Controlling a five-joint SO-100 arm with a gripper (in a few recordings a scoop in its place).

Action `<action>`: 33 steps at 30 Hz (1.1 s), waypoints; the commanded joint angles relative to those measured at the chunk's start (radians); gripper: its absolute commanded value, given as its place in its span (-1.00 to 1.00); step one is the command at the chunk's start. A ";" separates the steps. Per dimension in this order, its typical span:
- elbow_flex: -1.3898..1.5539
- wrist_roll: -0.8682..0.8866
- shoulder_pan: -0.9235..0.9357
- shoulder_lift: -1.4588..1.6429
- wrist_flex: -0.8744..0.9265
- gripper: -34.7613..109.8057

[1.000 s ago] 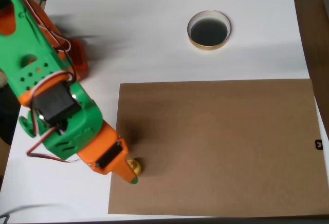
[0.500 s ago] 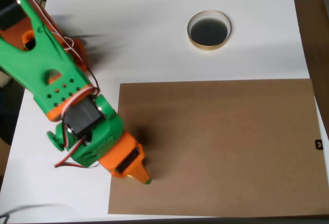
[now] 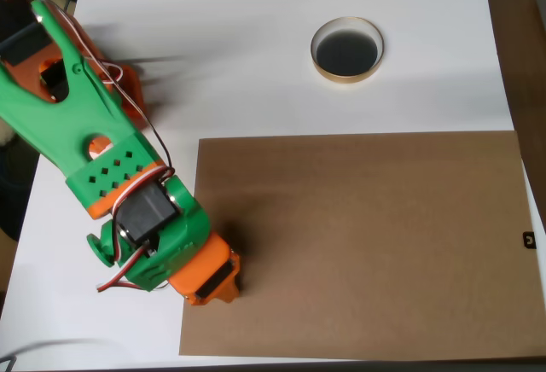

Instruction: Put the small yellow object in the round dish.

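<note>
Near the top of the overhead view, right of centre, the dish [image 3: 346, 49] is seen on the white table [image 3: 256, 65], its tan rim round a dark glossy inside in which nothing can be made out. It is set well apart from the arm, just above the upper edge of the brown board [image 3: 367, 244] that is laid flat over the lower right of the table. The yellow object cannot be made out; it is hidden beneath the arm. At the board's lower left edge the gripper [image 3: 215, 280] is pointed steeply downward, so that its fingers are covered by its own orange housing, and whether it is spread, closed, or holding anything cannot be told. The green and orange arm [image 3: 102, 159] is stretched from the upper left corner down to that spot.
</note>
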 commanded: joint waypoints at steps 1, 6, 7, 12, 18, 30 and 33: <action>-0.048 -0.011 0.009 0.034 0.006 -0.45; -0.054 -0.006 0.009 0.040 0.008 -0.52; -0.055 -0.006 0.009 0.048 0.012 -0.52; -0.081 -0.018 0.000 0.110 0.060 -0.53; -0.100 -0.052 -0.057 0.233 0.132 -0.53; -0.186 -0.176 -0.258 0.345 0.296 -0.53; -0.219 -0.212 -0.311 0.339 0.337 -0.53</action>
